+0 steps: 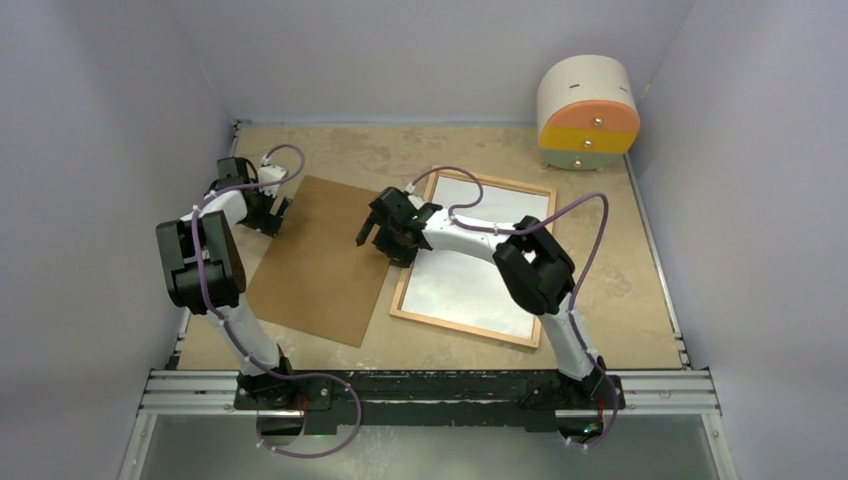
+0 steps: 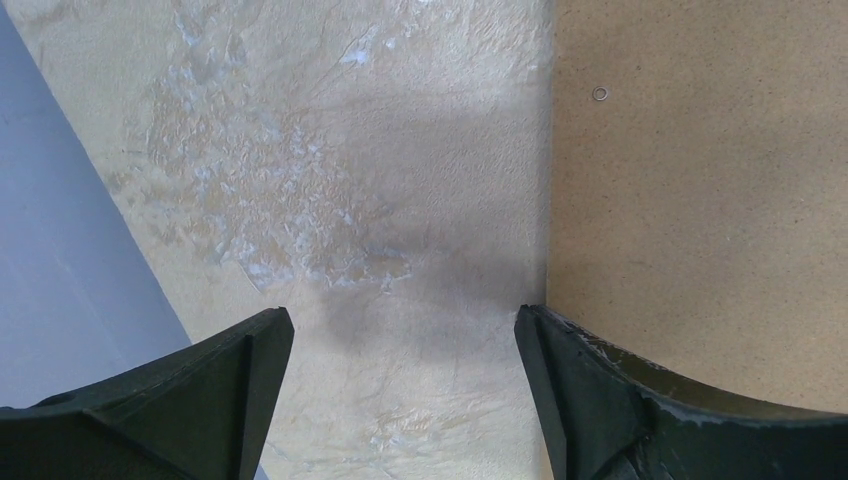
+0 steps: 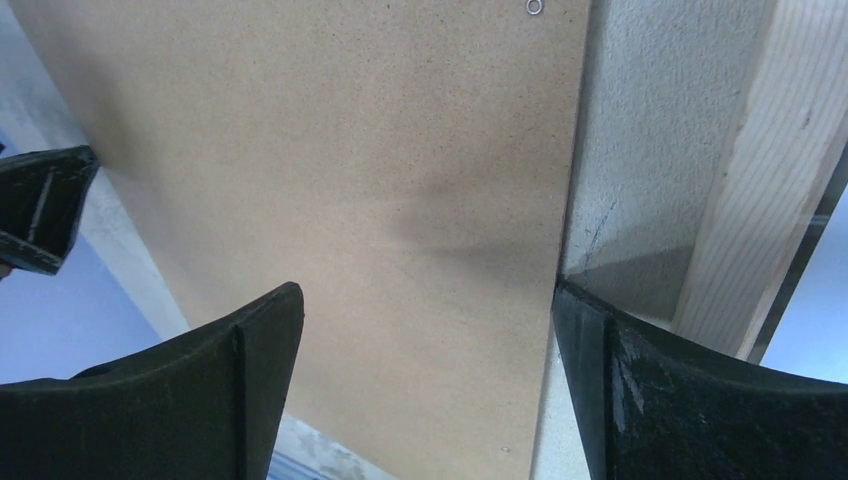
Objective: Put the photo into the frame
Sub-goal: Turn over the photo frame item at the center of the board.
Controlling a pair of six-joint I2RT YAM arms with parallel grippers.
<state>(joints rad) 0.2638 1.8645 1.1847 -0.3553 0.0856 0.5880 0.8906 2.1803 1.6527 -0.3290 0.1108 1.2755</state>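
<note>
My left gripper [image 2: 405, 314] hovers over the bare table [image 2: 330, 180], jaws spread wide, its right finger at the left edge of the brown backing panel [image 1: 320, 262]. My right gripper [image 3: 427, 290], jaws just as wide, hangs over the panel's right edge. The frame [image 1: 468, 330] lies flat just right of it, filled white. I cannot tell whether that is the photo.
</note>
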